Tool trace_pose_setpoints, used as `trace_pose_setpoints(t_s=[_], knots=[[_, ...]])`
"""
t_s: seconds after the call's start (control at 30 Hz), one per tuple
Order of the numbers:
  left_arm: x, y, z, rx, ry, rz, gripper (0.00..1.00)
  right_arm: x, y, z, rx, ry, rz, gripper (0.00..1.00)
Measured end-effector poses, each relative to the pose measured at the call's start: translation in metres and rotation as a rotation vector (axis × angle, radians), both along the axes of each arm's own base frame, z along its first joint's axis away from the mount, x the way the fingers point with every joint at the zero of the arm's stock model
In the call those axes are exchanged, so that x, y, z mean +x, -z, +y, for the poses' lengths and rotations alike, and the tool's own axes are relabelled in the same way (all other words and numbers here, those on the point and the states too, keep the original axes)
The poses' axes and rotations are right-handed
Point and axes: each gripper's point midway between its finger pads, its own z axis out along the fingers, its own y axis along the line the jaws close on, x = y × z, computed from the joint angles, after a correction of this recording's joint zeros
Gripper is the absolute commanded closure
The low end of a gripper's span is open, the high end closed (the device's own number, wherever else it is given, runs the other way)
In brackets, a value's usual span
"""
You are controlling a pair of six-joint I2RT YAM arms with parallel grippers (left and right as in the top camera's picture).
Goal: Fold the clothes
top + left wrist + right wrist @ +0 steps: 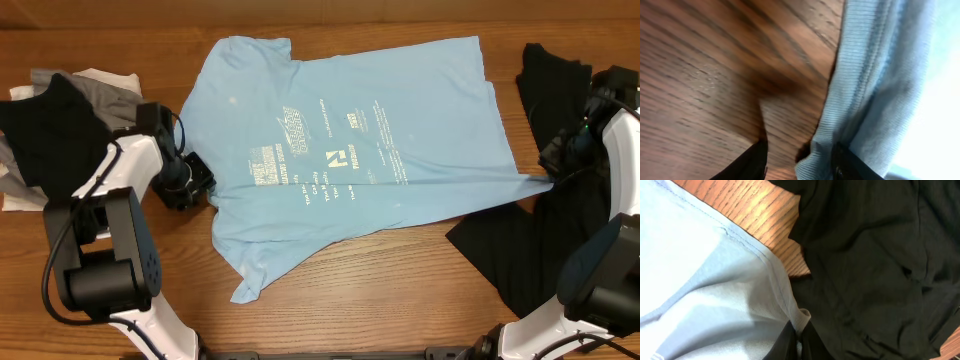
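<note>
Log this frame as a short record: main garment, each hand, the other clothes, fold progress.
main garment: light-blue T-shirt, spread on the table, white print up
left hand: left hand open, fingers either side of the shirt's edge
right hand: right hand shut on a shirt corner, beside the black garment
other clothes: black garment under the right arm; black, grey and white pile by the left arm
fold progress: no fold visible yet
</note>
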Motion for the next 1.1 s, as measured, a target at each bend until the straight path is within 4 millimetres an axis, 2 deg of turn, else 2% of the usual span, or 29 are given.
trace_pose_setpoints(t_s=[0.5, 0.53, 0.63, 0.67, 0.97, 1.03, 1.1], knots=[[0.008, -0.002, -0.015, -0.07, 0.035, -0.059, 0.59, -0.002, 0.0, 0.001, 0.003, -0.001, 0.008, 0.96], [0.008, -0.002, -0.017, -0.071, 0.042, -0.061, 0.62, -0.002, 0.0, 0.001, 0.003, 0.0, 0.007, 0.96], [0.008, -0.001, -0.026, -0.073, 0.064, -0.06, 0.83, -0.002, 0.0, 0.001, 0.003, 0.0, 0.007, 0.96], [0.007, 0.0, -0.028, -0.074, 0.073, -0.059, 0.96, -0.002, 0.0, 0.001, 0.003, 0.0, 0.008, 0.96], [0.002, 0.002, -0.027, -0.058, 0.087, -0.04, 0.96, -0.002, 0.0, 0.001, 0.004, -0.001, 0.009, 0.96], [-0.008, 0.001, -0.02, -0.028, 0.08, 0.009, 0.96, -0.002, 0.0, 0.001, 0.004, 0.0, 0.009, 0.95], [-0.022, 0.0, -0.005, 0.021, 0.06, 0.076, 0.96, -0.002, 0.0, 0.001, 0.003, 0.0, 0.009, 0.96]])
